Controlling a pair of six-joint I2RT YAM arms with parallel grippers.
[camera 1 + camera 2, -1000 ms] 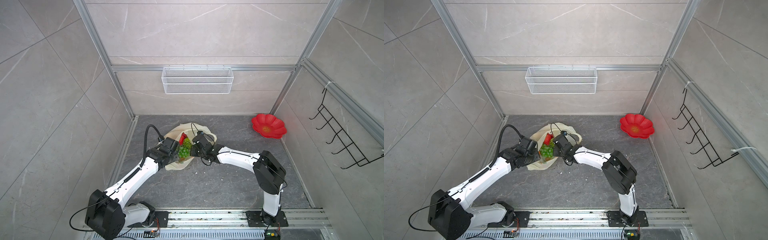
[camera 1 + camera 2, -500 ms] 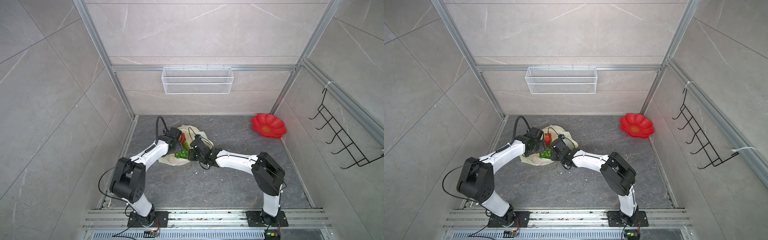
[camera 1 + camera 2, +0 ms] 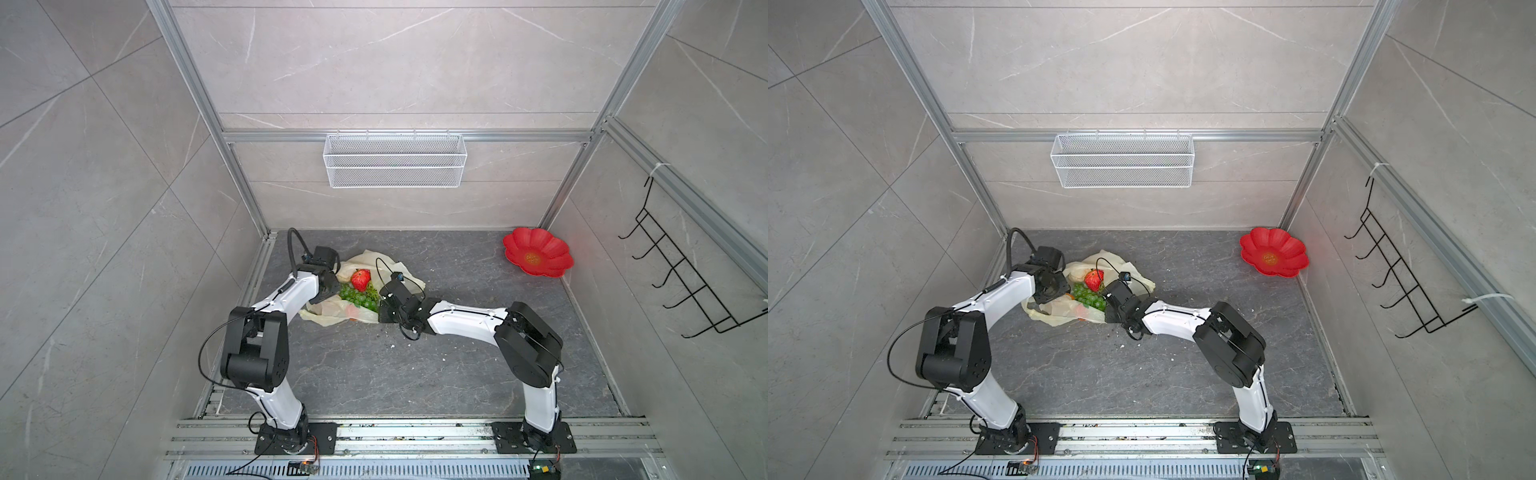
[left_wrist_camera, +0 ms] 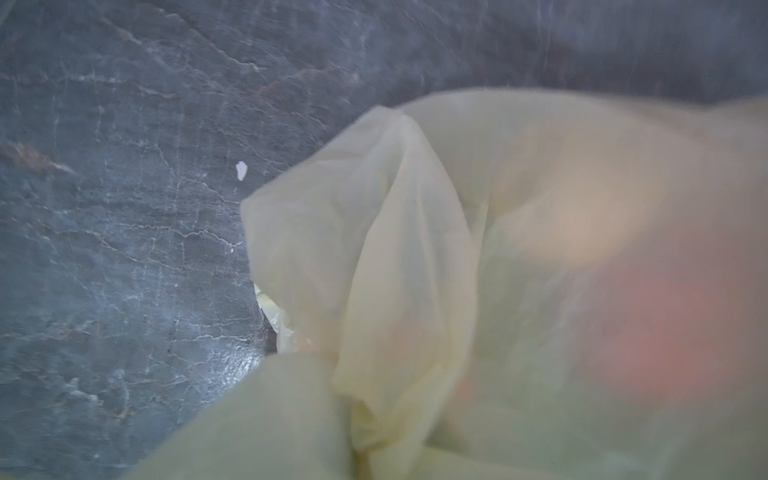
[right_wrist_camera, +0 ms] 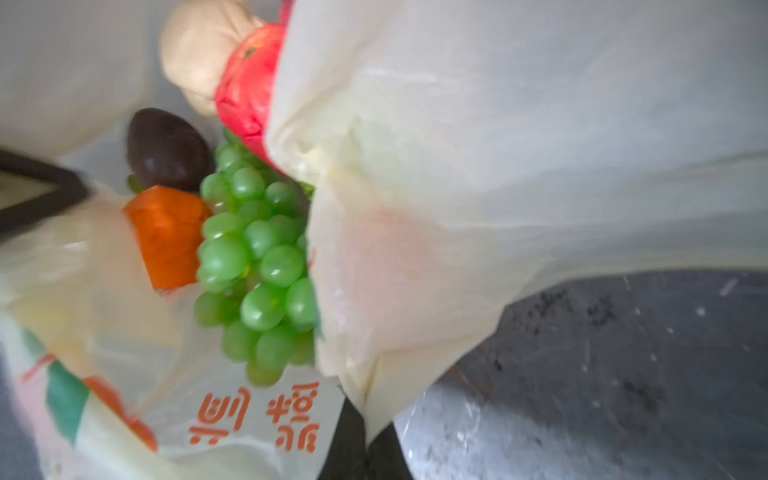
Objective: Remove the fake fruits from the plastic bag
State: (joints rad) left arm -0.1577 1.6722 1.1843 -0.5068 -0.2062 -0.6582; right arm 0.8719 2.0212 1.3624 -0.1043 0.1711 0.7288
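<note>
Pale plastic bag (image 3: 332, 312) on the desk (image 3: 415, 365), mouth open; grapes (image 3: 357, 298), strawberry (image 3: 360, 279), beige ball (image 5: 199, 54) inside it; right end effector (image 5: 365, 451) pressed together on bag edge; left end effector (image 3: 322, 297) at opposite edge, grip not discernible

Both arms reach low toward each other; right claw (image 3: 381, 312) clamped, left claw (image 3: 1043, 300) grip unclear.
</note>
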